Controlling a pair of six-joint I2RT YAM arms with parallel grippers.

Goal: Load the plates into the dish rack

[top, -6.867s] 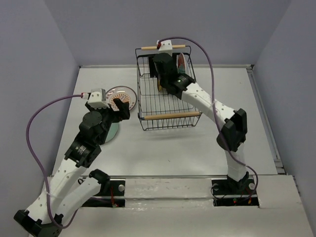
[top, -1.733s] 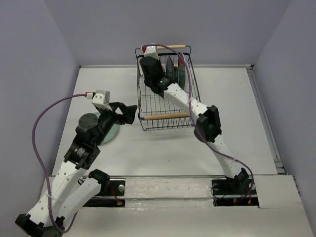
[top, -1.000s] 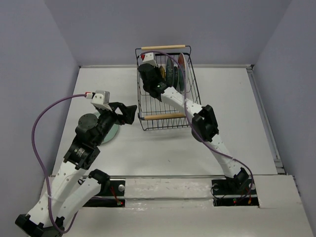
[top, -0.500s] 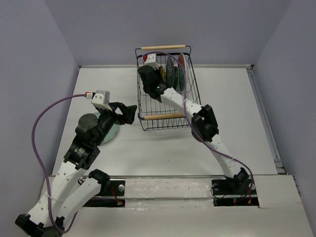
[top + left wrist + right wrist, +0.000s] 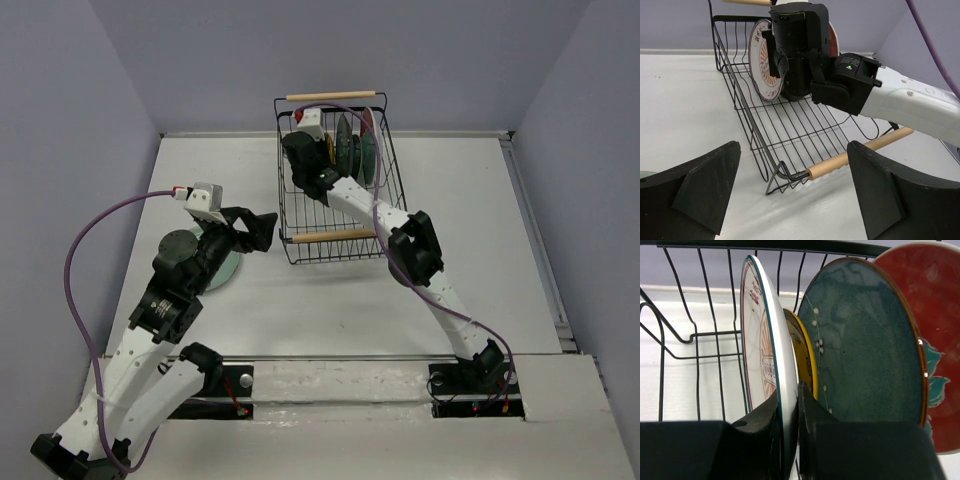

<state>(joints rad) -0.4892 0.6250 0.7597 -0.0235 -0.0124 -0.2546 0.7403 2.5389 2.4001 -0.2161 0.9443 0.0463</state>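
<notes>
Top external view, listed by size, as I am reading it from the console.

- Dish rack (image 5: 300, 212): sitting at twelve o'clock on the table (image 5: 480, 250).
- Large blue-teal plate (image 5: 865, 350) and red plate (image 5: 922, 315): leaning on edge at the rack's three o'clock side.
- White plate with orange centre (image 5: 760, 355): standing on edge inside the rack, with the right gripper (image 5: 789, 410) clamping its rim.
- Pale mint plate (image 5: 225, 268): lying flat on the table at eight o'clock from the rack. It is near the left gripper (image 5: 255, 230), whose fingers are spreading wide and carrying nothing.
- Amber plate (image 5: 802, 365): sitting just beside the white one.

Risk: I am judging that letting go before the white plate is seated between wires would be tipping it toward nine o'clock. It could also be knocking into the amber plate.

Views: the right wrist is showing the clamp and the neighbouring rims. The top view is hiding those under the wrist, but it is showing the mint plate's place.
</notes>
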